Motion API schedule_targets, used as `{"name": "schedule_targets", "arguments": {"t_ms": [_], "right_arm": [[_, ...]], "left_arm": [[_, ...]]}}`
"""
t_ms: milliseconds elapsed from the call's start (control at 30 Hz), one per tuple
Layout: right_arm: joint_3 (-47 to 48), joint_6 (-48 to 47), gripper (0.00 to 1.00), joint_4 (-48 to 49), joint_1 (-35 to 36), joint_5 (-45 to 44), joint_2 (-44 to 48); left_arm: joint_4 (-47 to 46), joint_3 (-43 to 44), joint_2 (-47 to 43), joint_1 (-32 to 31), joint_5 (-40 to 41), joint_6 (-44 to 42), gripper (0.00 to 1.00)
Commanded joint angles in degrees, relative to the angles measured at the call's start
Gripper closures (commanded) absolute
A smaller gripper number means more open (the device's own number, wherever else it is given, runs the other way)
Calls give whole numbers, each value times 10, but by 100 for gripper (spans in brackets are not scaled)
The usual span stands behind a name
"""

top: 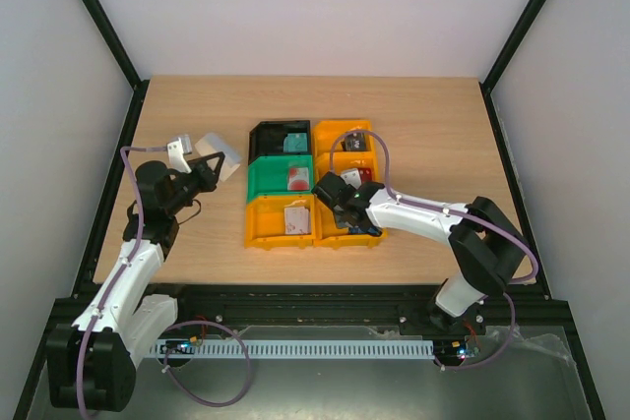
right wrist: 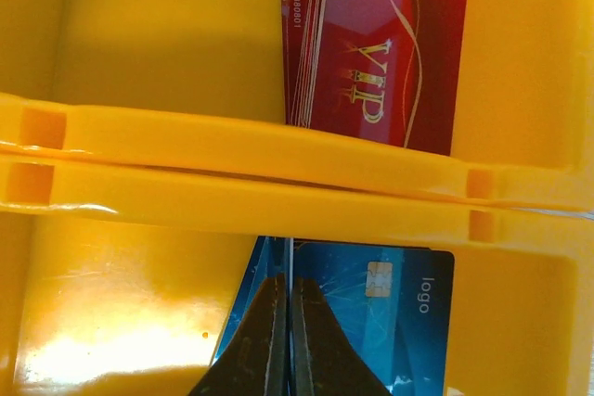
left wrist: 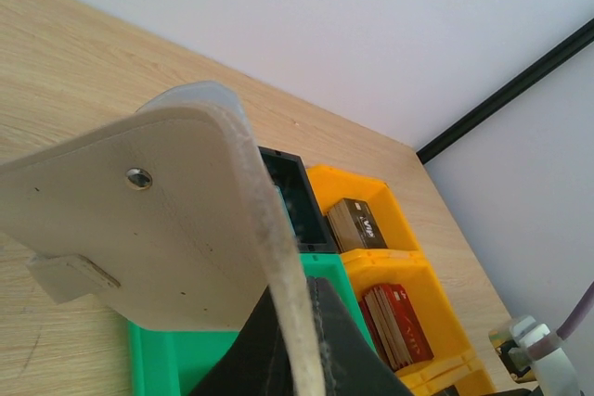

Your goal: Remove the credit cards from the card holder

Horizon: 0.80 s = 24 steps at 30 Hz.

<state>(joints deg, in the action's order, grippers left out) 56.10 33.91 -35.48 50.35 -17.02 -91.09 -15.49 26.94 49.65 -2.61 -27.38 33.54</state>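
My left end effector (top: 209, 167) grips the card holder (top: 219, 154) aloft for access; my right end effector (right wrist: 286, 285) pinches a credit card (right wrist: 290, 252) for binning.

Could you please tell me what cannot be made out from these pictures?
Left wrist: the card holder shows only its outer face, so any cards inside are hidden.
Right wrist: the right gripper is shut on a pale sliver too thin to identify.
Top external: the credit cards in the bins are too small to count.
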Motion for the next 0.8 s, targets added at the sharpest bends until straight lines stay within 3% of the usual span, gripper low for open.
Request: {"name": "schedule_targets", "arguments": {"t_ms": [0,133,400,767], "right_arm": [[16,9,98,-41,0,-50,0],[32,5,98,-42,1,-26,1],[59,-46,98,4,7,109,59],[132,-15,98,-155,8,-15,28]], "left_arm": [[-23,-6,-3,4,3,-8,98],[-23,-6,-3,6,3,-9,98],[-26,-8,-3,6,1,-8,98],[-32,-8,-1,6,1,-8,98]]}}
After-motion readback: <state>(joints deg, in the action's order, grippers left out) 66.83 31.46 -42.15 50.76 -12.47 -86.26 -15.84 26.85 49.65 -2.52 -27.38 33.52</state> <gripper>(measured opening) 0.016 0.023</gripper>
